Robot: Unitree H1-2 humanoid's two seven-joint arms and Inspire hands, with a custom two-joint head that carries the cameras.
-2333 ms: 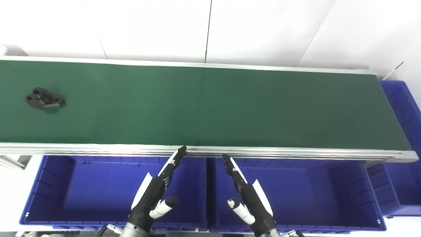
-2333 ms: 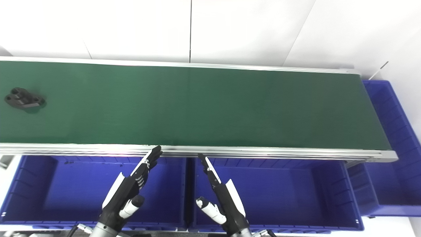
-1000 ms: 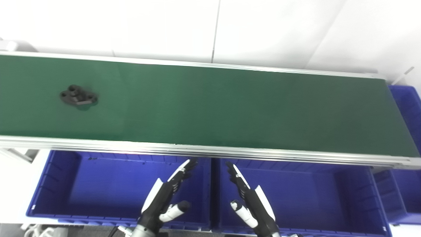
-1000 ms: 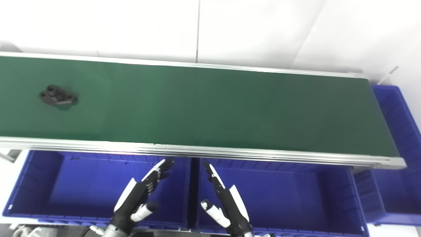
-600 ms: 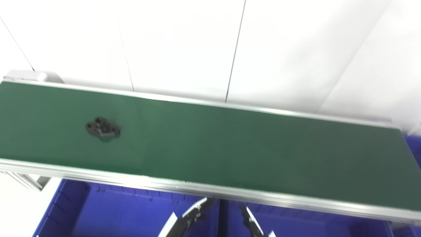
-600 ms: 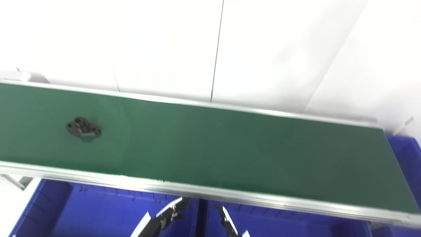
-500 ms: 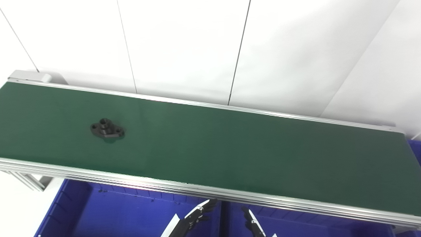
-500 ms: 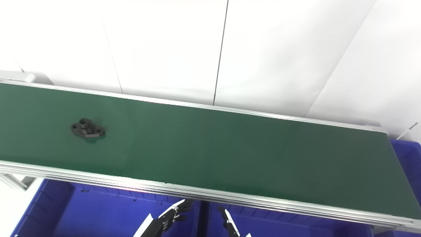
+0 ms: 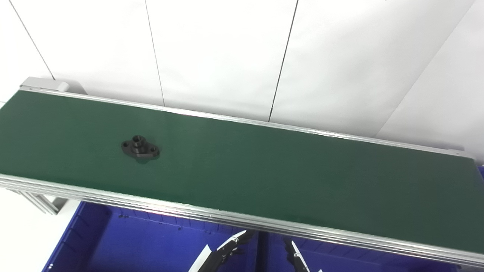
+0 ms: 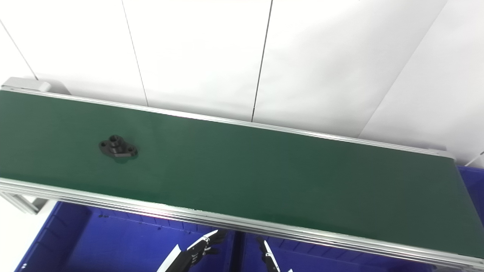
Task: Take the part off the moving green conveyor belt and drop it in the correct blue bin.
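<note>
A black flanged part [image 9: 140, 148] with a raised hub and bolt holes lies on the green conveyor belt [image 9: 264, 166], left of the middle; it also shows in the right eye view [image 10: 118, 148]. Only the fingertips of my left hand [image 9: 223, 255] and right hand [image 9: 296, 258] show at the bottom edge, over the blue bins and below the belt's near rail. Both are far from the part and hold nothing that I can see. Their fingers look stretched out, but most of each hand is cut off.
Two blue bins [image 9: 124, 241] sit below the belt's near aluminium rail [image 9: 242, 221], split by a divider near the hands. A sliver of a third blue bin [image 10: 472, 177] shows at the belt's right end. A white panelled wall is behind.
The camera has tilted up and turned, so the hands have dropped almost out of view. The black part has ridden the belt to the right.
</note>
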